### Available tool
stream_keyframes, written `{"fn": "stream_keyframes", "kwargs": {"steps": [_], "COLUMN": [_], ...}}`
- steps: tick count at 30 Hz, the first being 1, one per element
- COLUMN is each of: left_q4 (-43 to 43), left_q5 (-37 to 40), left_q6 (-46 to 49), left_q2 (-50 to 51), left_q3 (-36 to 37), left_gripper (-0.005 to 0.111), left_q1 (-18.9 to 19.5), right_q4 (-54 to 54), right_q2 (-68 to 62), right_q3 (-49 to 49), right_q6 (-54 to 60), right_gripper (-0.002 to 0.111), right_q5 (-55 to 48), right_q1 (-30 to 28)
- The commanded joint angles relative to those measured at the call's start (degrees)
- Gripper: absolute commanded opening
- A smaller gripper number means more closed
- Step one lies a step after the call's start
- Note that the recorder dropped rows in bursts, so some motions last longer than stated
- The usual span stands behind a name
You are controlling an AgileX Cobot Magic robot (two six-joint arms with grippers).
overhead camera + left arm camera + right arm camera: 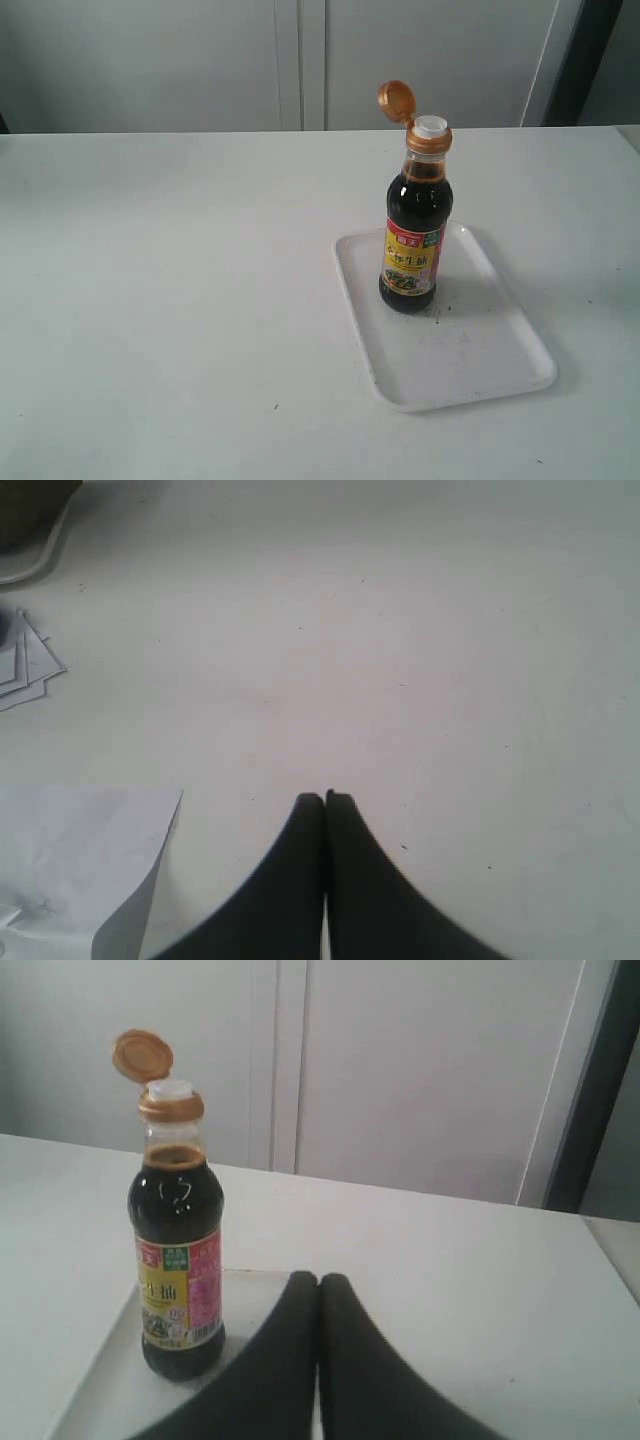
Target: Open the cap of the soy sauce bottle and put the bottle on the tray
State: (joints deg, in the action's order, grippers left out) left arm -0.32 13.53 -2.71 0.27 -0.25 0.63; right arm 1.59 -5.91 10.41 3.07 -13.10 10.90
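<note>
The soy sauce bottle (412, 240) stands upright on the far part of the white tray (480, 350). Its copper-gold cap (396, 100) is flipped back on its hinge, baring the white spout (431, 126). In the right wrist view the bottle (178, 1260) stands on the tray (110, 1380), apart from my right gripper (319, 1280), whose black fingers are pressed together with nothing between them. The cap (141, 1055) stands open there too. My left gripper (324, 800) is shut and empty over bare table, with no bottle in its view. Neither arm shows in the exterior view.
The white table (170, 300) spreads wide to the left of the tray. Loose sheets of white paper (80, 860) and folded paper pieces (25, 665) lie near the left gripper. A pale wall (300, 60) runs behind the table.
</note>
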Motion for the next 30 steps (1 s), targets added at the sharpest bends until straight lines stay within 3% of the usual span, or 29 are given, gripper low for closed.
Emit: {"fn": "stream_keyframes", "kwargs": {"steps": [1, 9, 30], "left_q4": [-0.7, -0.7, -0.7], "left_q5": [-0.2, -0.2, -0.2], "left_q6": [0.1, 0.1, 0.1], "left_q2": [-0.3, -0.3, -0.3], "left_q3": [0.3, 0.3, 0.3], "left_gripper": [0.001, 0.001, 0.001], "left_q1": [0.0, 0.0, 0.0], "right_q4": [0.1, 0.1, 0.0], "right_q2": [3.6, 5.9, 5.9], "right_q3": [-4.0, -10.4, -10.4], "right_q6": [-0.3, -0.7, -0.2], "right_gripper": [0.000, 0.000, 0.000], "right_q5": [0.3, 0.4, -6.6], "right_q1": [0.0, 0.0, 0.0]}}
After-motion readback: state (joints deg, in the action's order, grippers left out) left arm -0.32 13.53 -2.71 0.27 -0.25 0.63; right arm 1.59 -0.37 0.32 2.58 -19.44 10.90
